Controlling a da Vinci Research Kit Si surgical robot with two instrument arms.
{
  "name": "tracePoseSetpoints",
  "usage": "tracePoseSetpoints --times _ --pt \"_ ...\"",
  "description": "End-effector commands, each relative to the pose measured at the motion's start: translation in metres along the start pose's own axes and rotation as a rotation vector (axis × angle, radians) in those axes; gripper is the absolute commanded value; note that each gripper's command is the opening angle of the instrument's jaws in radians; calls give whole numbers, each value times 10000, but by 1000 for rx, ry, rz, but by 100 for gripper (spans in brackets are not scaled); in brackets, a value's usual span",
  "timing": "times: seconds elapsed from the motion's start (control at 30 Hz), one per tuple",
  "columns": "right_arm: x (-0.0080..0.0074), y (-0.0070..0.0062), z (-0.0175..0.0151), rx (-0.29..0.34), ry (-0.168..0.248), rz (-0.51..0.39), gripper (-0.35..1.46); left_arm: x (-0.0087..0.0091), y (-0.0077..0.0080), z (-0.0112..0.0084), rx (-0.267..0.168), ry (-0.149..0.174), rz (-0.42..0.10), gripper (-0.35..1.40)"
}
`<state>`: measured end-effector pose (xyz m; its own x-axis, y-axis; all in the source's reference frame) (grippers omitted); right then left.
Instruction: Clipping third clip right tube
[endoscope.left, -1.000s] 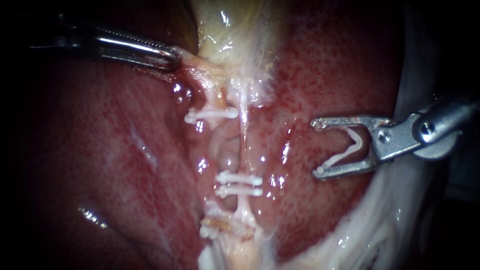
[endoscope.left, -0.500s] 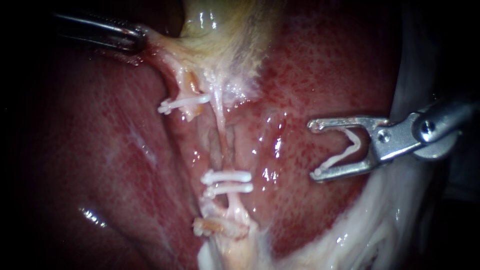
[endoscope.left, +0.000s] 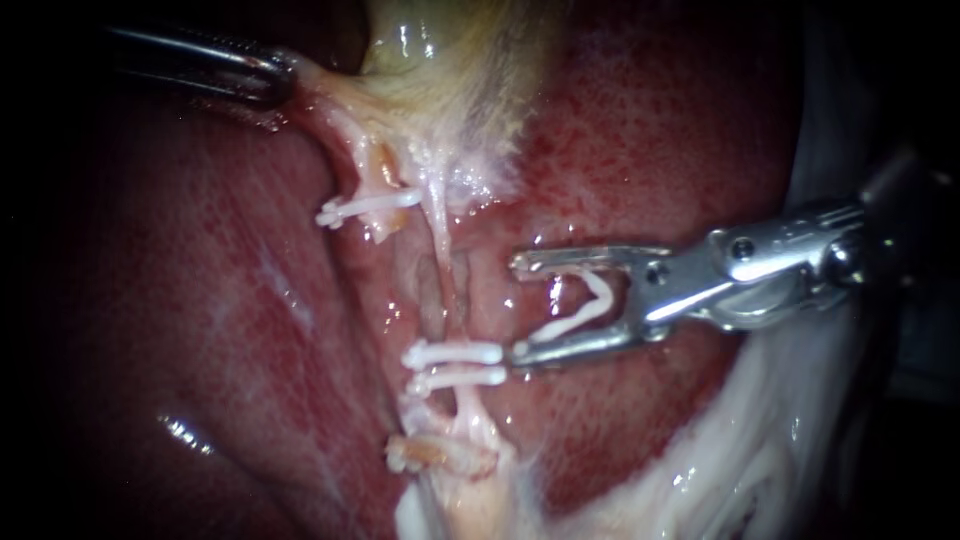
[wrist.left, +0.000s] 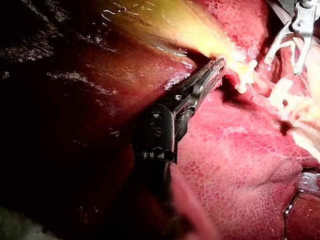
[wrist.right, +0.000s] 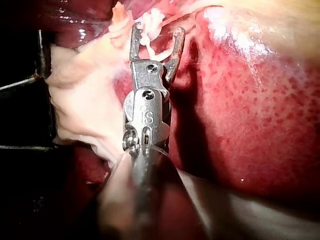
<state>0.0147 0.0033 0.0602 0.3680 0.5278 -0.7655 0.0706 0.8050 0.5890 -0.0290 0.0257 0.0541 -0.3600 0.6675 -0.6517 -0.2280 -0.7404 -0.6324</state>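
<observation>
- Comes in from the right edge to mid-frame: right instrument (endoscope.left: 517, 306), jaws spread, cradling a loaded clip (endoscope.left: 575, 310);
- Sits just right of the right tube (endoscope.left: 443, 262), above its two clips (endoscope.left: 455, 353); not yet straddling, so closing seems premature;
- Upper left: left instrument (endoscope.left: 270, 75) clamped on gallbladder (endoscope.left: 450, 60) edge.

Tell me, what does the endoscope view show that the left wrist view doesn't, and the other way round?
Only the endoscope view: the thin tube running clearly down to two placed clips, and the right instrument back to its hinge. Only the left wrist view: the left instrument whole, dark wrist joint included, its jaws shut on pale tissue. Both: the liver, and the right jaws carrying a white clip, not yet closed.
</observation>
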Motion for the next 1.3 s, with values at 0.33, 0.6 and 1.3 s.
tracePoseSetpoints --times 0.33,0.6,1.3 --pt "-8 23 34 54 72 129 49 -1 0 1 2 0 -1 -35" --pt "3 29 48 132 205 244 49 -1 0 3 3 0 0 -35" --pt "29 20 33 233 299 347 3 -2 -1 3 2 0 0 -35"
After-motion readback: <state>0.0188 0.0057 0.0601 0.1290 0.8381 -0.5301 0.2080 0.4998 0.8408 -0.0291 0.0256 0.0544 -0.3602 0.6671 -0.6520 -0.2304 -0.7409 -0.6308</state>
